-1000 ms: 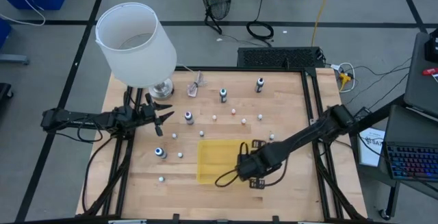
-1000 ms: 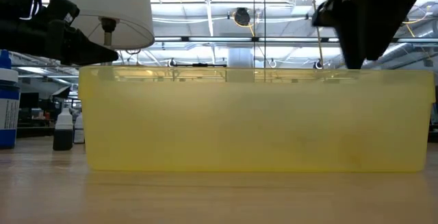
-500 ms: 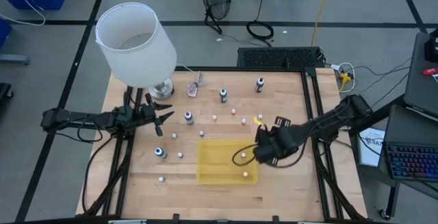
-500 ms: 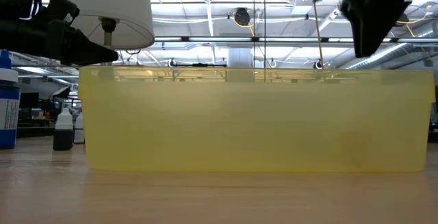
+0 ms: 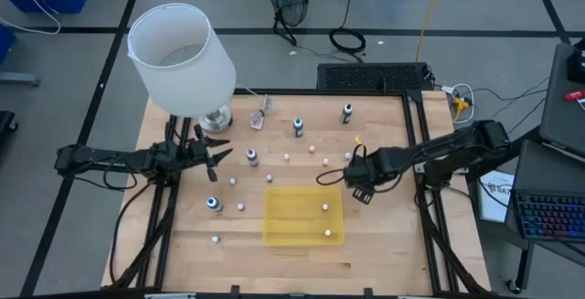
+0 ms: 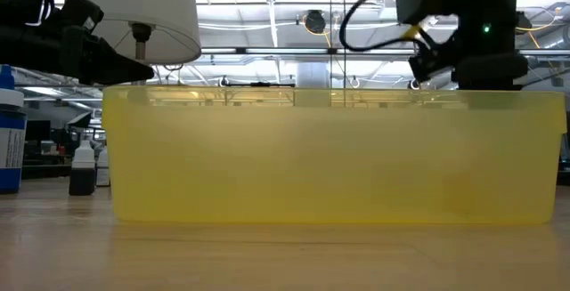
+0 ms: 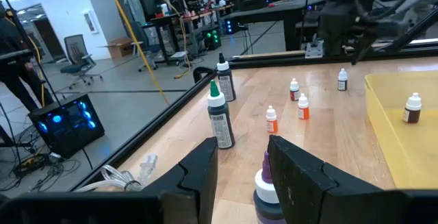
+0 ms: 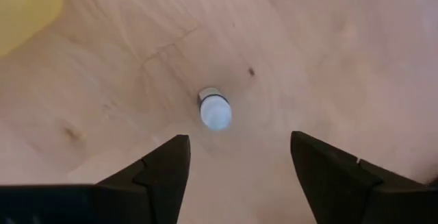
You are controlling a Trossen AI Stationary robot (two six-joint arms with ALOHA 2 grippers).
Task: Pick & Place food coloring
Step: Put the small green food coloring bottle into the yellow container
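The food coloring bottles stand scattered on the wooden table: dark ones (image 5: 298, 125), (image 5: 346, 112), (image 5: 251, 157), (image 5: 213, 204) and several tiny pale or reddish ones (image 5: 312, 148). Two small bottles (image 5: 324, 208) (image 5: 327, 233) sit in the yellow tray (image 5: 283, 217). My right gripper (image 5: 359, 185) hangs open just beyond the tray's far right corner. In the right wrist view its fingers (image 8: 237, 138) point down, apart, over a tiny white-capped bottle (image 8: 215, 109) standing on the table. My left gripper (image 5: 219, 157) is open, level, just short of a purple white-capped bottle (image 7: 267, 183).
A lamp with a white shade (image 5: 178, 57) stands at the table's far left, with a bundled cord with a clear plug beside its base. In the low view the tray's wall (image 6: 334, 157) hides most of the table. Bare wood lies near the tray's near side.
My right gripper has moved from over the tray's near right corner toward the far edge and a little right, off the tray. A small bottle that it covered now shows in that corner of the tray. The left arm has kept still.
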